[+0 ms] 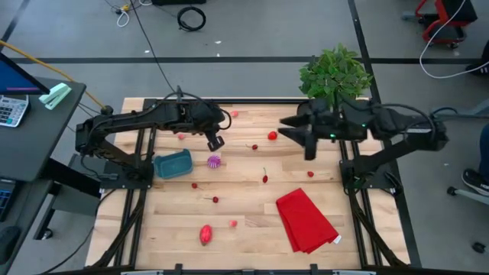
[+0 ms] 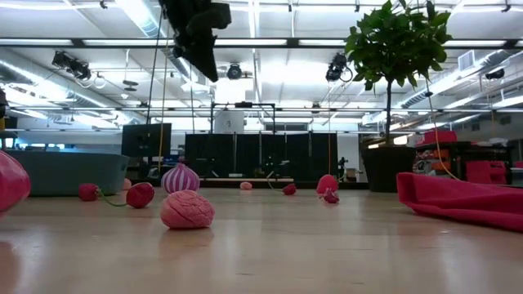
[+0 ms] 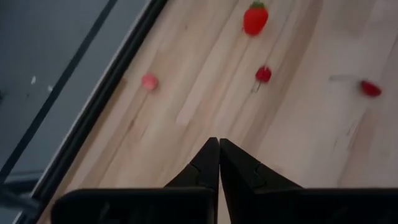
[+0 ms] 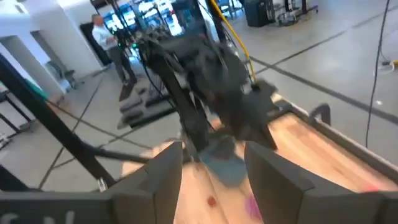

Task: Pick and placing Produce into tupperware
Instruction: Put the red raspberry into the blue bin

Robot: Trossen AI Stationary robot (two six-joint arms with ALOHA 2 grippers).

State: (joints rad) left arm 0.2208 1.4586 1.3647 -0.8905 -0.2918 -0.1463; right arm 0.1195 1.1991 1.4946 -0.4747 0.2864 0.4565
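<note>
1. The left gripper hangs above the pale wooden worktop, its jaws pressed together and holding nothing, just above the purple-and-white round piece.
2. The small shallow teal-blue plastic container sits on the worktop's left side beside the left arm's base, with the purple-and-white piece just to its right.
3. The right gripper is raised near the worktop's far side, beside the leafy green potted plant, its jaws spread apart and empty.
4. Small red and pink fruit pieces lie scattered across the boards: a red strawberry-like piece sits between the two grippers, and a larger red oval piece lies near the front edge.
5. A red folded cloth lies flat on the worktop's right front.
6. Seen from the right wrist, a person stands in the room beyond.
</note>
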